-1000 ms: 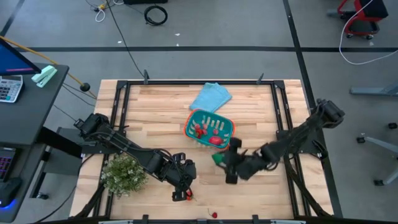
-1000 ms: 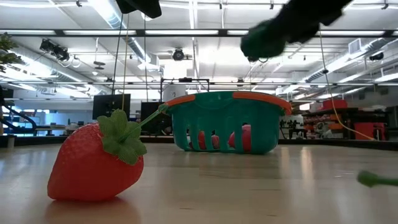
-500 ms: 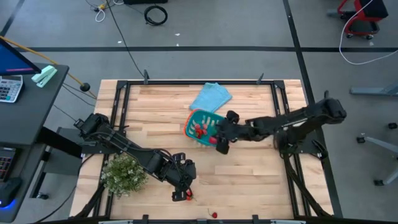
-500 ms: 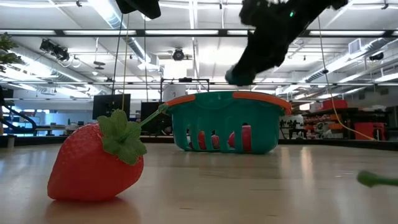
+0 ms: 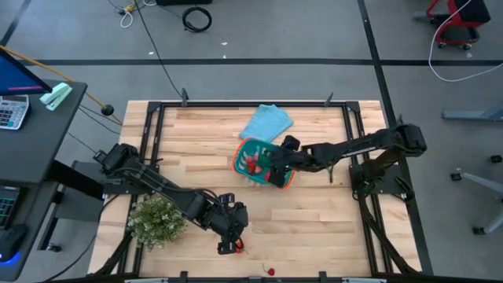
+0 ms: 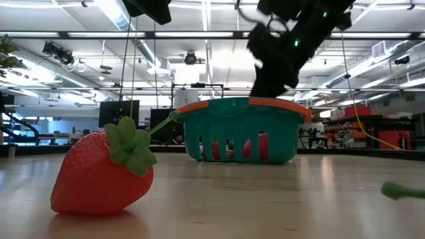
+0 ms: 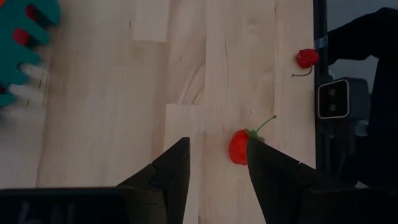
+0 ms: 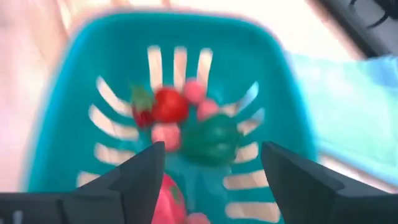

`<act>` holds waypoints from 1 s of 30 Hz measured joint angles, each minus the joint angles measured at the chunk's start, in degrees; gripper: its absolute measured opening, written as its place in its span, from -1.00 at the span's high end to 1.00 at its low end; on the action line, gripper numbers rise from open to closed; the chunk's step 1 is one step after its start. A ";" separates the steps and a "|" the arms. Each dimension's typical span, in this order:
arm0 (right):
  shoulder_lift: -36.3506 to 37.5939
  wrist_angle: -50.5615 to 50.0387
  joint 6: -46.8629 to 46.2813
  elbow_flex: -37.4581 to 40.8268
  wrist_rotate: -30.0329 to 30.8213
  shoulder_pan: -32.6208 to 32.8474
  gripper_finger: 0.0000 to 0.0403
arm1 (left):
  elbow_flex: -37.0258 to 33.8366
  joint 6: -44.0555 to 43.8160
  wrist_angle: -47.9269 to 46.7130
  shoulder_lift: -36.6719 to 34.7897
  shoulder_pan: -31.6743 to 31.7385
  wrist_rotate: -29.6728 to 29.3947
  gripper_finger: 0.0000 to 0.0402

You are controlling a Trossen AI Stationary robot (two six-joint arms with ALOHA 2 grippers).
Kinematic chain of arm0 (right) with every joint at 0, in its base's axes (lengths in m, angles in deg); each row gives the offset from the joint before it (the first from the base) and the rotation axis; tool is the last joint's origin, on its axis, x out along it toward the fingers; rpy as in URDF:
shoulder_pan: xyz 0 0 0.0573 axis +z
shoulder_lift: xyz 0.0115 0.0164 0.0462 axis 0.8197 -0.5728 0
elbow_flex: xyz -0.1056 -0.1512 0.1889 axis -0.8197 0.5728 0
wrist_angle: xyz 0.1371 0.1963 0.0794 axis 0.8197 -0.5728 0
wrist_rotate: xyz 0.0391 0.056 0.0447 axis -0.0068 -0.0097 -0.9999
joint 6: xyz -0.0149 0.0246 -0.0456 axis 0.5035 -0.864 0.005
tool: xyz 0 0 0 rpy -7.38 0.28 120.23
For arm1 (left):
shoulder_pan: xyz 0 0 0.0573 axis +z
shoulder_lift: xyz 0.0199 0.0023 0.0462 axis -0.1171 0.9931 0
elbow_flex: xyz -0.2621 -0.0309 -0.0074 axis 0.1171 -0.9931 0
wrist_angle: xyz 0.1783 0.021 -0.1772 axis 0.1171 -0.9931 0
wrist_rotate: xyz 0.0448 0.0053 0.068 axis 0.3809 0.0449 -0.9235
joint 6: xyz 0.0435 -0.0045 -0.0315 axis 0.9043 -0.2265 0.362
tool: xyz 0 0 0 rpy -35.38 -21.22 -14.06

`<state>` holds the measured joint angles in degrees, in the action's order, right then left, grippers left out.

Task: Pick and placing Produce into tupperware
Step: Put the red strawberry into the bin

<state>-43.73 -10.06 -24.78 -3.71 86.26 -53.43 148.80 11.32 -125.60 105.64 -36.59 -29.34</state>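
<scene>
The right pincer (image 5: 277, 167) hangs over the teal basket (image 5: 245, 149) with fingers apart and empty; a green piece (image 8: 210, 142) lies inside, among red pieces. The left pincer (image 5: 233, 236), fingers apart, is well above the table (image 5: 314, 228), a red strawberry (image 7: 238, 147) below it.

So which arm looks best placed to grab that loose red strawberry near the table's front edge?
The left: its open end effector hangs above the red toy strawberry, while the right end effector is over the teal slotted basket.
</scene>
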 joint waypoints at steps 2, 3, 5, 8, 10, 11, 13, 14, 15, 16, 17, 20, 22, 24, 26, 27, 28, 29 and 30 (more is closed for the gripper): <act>3.08 0.11 -0.92 0.00 -0.06 -0.09 -0.36 | 0.02 -0.28 0.54 0.80 -0.23 -0.02 0.18; 4.76 0.11 -1.79 0.00 -0.23 0.05 -0.35 | 0.02 -0.26 0.93 1.32 -0.26 0.00 0.17; 8.23 0.00 -3.97 0.00 -1.24 0.57 -0.34 | 0.00 -0.41 0.55 2.89 -0.66 0.09 0.16; 13.67 -0.30 -7.03 -0.01 -5.41 1.83 -0.33 | 0.00 -0.44 1.44 5.83 -1.61 0.19 0.13; 16.90 -0.59 -8.87 -0.02 -8.25 2.98 -0.32 | 0.00 -0.44 2.09 8.07 -2.23 0.24 0.10; 18.22 -0.96 -9.43 -0.02 -9.17 3.73 -0.32 | 0.00 -0.46 3.06 9.02 -2.51 0.26 0.08; 20.75 -1.38 -10.04 -0.02 -10.10 5.55 -0.32 | -0.01 -0.41 3.67 10.51 -3.37 0.44 0.04; 21.70 -1.93 -10.06 -0.02 -10.11 6.64 -0.32 | -0.02 -0.40 4.77 11.09 -3.69 0.48 0.02; 22.57 -2.34 -10.06 -0.02 -10.19 7.60 -0.31 | -0.01 -0.41 6.06 11.61 -4.02 0.48 0.00; 23.21 -2.56 -10.06 -0.02 -10.28 8.64 -0.31 | -0.02 -0.39 6.80 12.01 -4.48 0.50 -0.02; 23.65 -2.71 -10.06 -0.02 -10.29 9.62 -0.31 | -0.02 -0.36 7.63 12.34 -4.85 0.48 -0.04; 24.32 -3.22 -10.06 -0.02 -10.27 12.27 -0.31 | 0.00 0.99 10.69 13.02 -5.94 0.50 -0.09; 24.23 -3.36 -10.06 -0.02 -10.23 13.78 -0.31 | -0.02 2.86 12.29 13.04 -6.60 0.47 -0.11; 23.52 -3.33 -10.06 -0.02 -9.87 15.06 -0.31 | 0.00 4.77 14.09 13.16 -7.03 0.52 -0.12; 22.59 -3.75 -10.09 -0.02 -8.70 16.30 -0.31 | 0.00 6.11 15.60 13.29 -7.32 0.48 -0.11; 22.07 -3.88 -10.33 -0.02 -8.09 16.80 -0.31 | 0.00 6.94 16.28 13.35 -7.41 0.48 -0.11; 21.44 -3.89 -10.75 -0.02 -7.50 17.33 -0.31 | 0.02 7.23 16.71 13.63 -7.37 0.44 -0.11; 20.93 -3.89 -11.37 -0.02 -6.95 17.79 -0.31 | 0.02 7.60 16.96 13.95 -7.33 0.21 -0.11; 20.29 -3.93 -11.78 -0.02 -6.42 18.28 -0.31 | 0.01 8.32 16.55 14.31 -7.31 -0.37 -0.11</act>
<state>-23.44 -13.99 -36.57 -3.73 79.83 -35.15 148.80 19.65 -109.05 119.95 -43.91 -29.71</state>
